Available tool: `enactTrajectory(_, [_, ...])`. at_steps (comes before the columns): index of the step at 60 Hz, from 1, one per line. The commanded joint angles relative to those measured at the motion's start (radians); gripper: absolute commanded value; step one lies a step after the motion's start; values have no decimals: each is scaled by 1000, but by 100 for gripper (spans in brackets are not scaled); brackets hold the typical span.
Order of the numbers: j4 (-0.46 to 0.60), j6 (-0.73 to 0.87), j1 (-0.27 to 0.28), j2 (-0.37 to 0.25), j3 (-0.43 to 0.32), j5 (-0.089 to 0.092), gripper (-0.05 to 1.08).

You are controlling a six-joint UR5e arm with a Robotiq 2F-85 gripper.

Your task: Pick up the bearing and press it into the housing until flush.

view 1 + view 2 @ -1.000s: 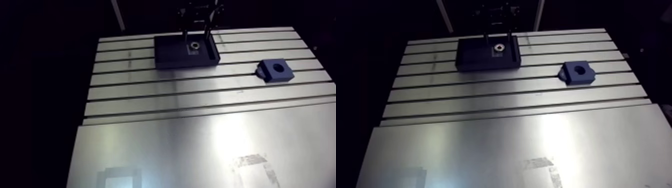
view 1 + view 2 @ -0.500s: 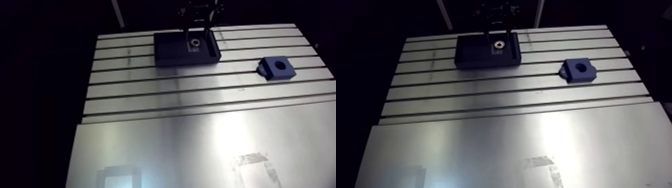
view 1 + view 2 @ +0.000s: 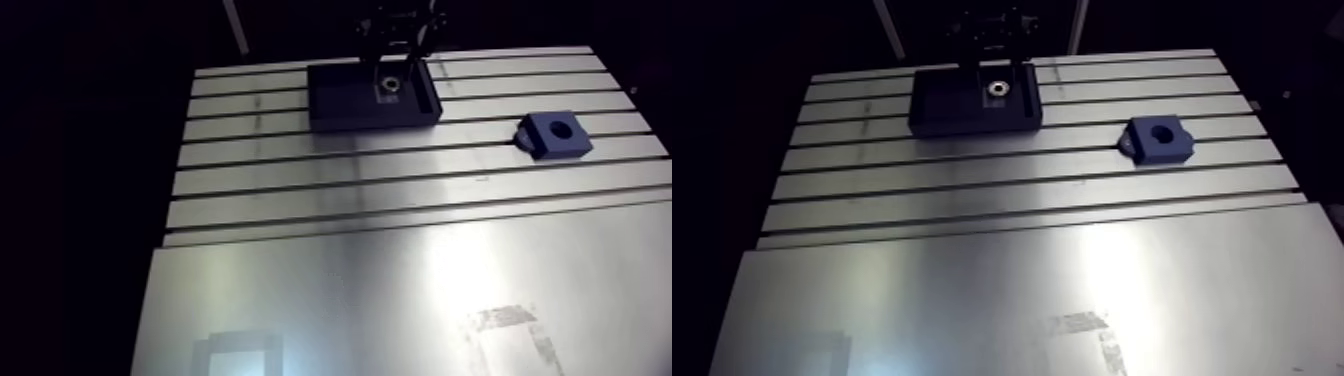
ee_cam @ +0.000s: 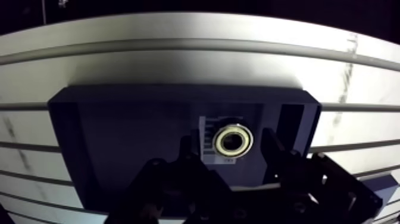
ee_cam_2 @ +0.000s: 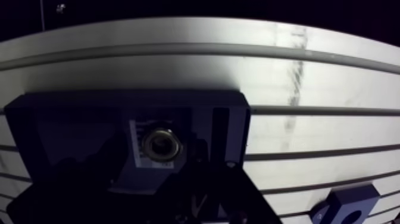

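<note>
Shiny metal bearing [image 4: 233,141], matt dark-blue plastic tray [image 4: 131,131], brushed aluminium table [image 3: 400,290], matt blue housing [image 3: 1159,142]

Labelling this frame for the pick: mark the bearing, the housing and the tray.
bearing [image 4: 223,142]: wrist view, on its ring face.
housing [image 3: 1175,152]: arm view, top face beside the bore.
tray [image 3: 944,105]: arm view, bare floor away from the bearing.

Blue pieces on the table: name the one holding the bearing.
The wide shallow tray, with the bearing lying in it between the open fingers. The smaller block with a round hole sits apart, nothing in it.
</note>
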Motion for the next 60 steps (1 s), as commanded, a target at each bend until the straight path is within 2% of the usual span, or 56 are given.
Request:
enactTrajectory(1, [-3, -1, -1, -1, 6, -1, 39])
enactTrajectory(60, [-4, -2, 0, 1, 10, -1, 47])
